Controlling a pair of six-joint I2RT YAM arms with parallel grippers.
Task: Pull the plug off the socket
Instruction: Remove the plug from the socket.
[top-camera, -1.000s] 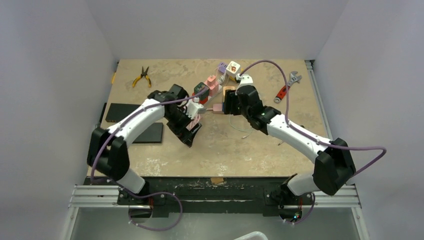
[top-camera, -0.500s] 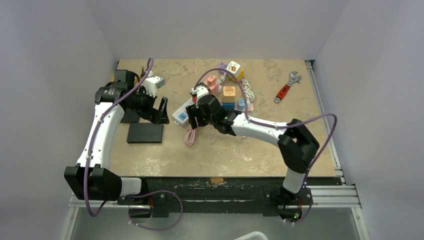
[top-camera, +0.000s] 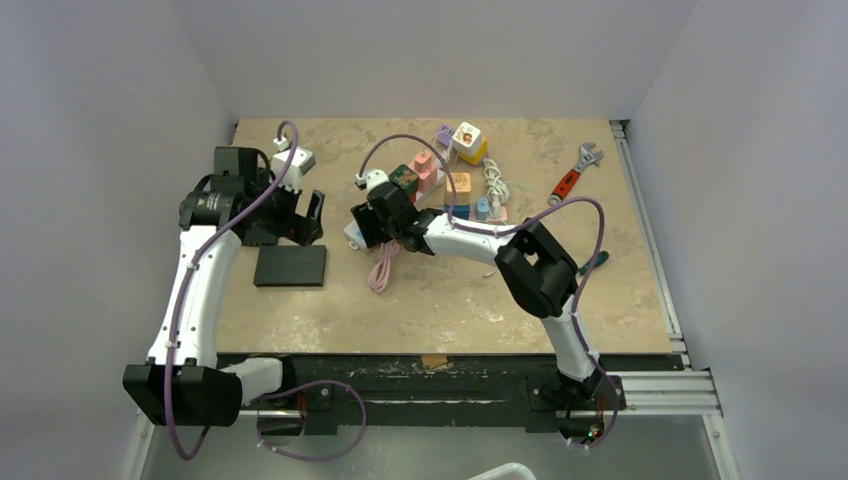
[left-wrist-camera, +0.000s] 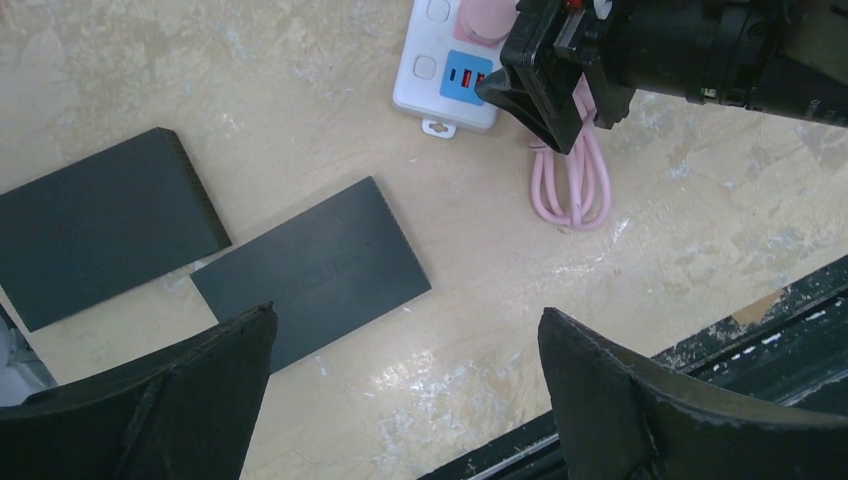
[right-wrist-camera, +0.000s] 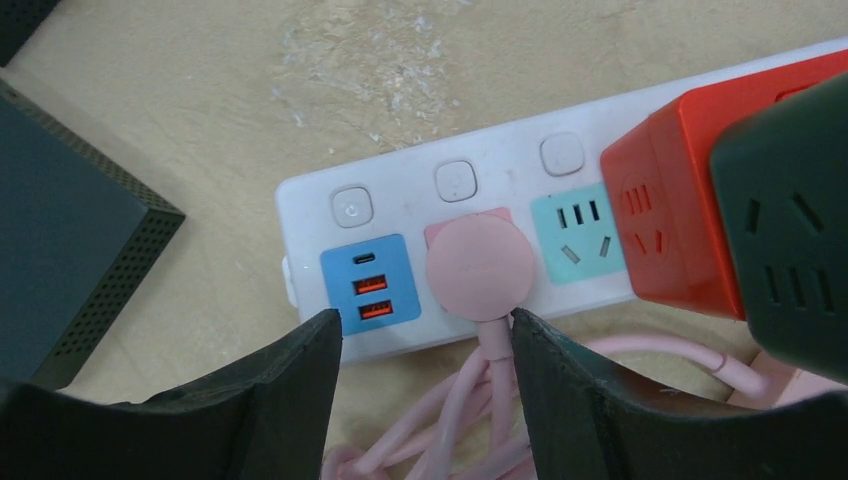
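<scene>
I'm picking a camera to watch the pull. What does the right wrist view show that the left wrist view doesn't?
Only the right wrist view: the teal socket, the red cube and green cube further along the white power strip, and the whole round pink plug, framed by the open right gripper. Only the left wrist view: the pink cable in its full loop and the table down to its front edge. Both: the strip's end, its blue USB panel, the plug, and black slabs, only corners in the right wrist view.
</scene>
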